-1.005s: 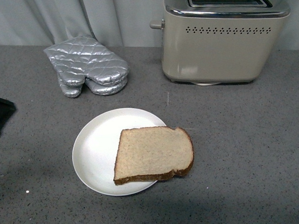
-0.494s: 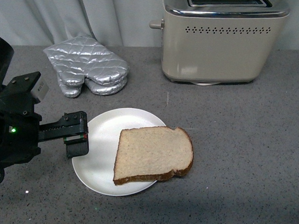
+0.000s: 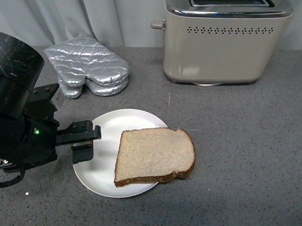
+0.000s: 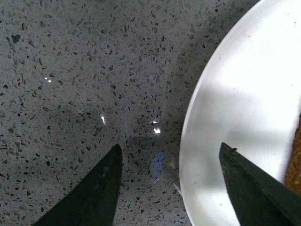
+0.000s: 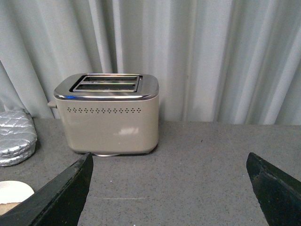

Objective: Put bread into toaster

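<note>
The bread lies flat on the right half of a round white plate. The beige toaster stands at the back right, its two slots empty. My left gripper is open and empty at the plate's left rim, left of the bread and apart from it. In the left wrist view the gripper straddles the plate's rim, and a strip of the bread's crust shows at the frame's edge. My right gripper is open and empty above the counter, facing the toaster. It is out of the front view.
A silver quilted oven mitt lies at the back left, behind the plate; it also shows in the right wrist view. A grey curtain hangs behind the speckled grey counter. The left arm's black body fills the left side.
My left arm has come in from the left. Its open gripper has moved right to the plate's left rim. The bread, plate and toaster have not moved.
</note>
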You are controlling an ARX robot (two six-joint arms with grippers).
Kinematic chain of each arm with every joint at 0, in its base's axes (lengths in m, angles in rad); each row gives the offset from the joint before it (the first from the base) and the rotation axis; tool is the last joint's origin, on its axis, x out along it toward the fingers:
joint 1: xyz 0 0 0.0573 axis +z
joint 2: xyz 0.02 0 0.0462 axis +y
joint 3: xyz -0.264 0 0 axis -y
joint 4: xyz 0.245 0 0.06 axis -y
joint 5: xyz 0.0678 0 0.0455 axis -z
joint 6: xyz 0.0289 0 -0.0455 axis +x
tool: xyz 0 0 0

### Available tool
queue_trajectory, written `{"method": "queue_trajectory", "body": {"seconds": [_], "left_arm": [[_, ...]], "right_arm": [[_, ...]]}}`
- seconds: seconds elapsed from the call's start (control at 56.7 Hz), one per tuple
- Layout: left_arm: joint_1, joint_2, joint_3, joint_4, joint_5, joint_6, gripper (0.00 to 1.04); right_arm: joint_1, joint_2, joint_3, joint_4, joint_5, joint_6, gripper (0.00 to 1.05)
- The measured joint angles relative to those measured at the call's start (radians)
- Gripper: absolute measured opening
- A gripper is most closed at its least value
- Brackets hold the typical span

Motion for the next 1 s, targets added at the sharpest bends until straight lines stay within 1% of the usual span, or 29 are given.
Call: {"method": "queue_trajectory", "body": {"seconds": [0.247,0.282,0.335,0.388,0.687,0.899,1.005], "left_arm": [[-0.013,0.011,0.017,-0.035,0.006,-0.026,0.22],[-0.013,0.012,0.017,-0.036,0.006,-0.03,0.18],[-0.014,0.012,0.017,-0.037,0.013,-0.042,0.09],[-0.014,0.011,0.017,-0.038,0.019,-0.054,0.03],[-0.039,-0.043,0.011,-0.014,0.109,-0.158,0.03],[-0.095,-0.064,0.023,-0.003,0.154,-0.248,0.03],[-0.142,-0.03,0.073,-0.003,0.161,-0.285,0.03]], "right_arm": [[0.0,0.0,0.0,0.0,0.0,0.0,0.95],[0.0,0.0,0.0,0.0,0.0,0.0,0.95],[0.0,0.0,0.0,0.0,0.0,0.0,0.95],[0.0,0.0,0.0,0.0,0.0,0.0,0.95],[0.0,0.0,0.0,0.0,0.0,0.0,0.95],[0.0,0.0,0.0,0.0,0.0,0.0,0.95],[0.0,0.0,0.0,0.0,0.0,0.0,0.95]]}}
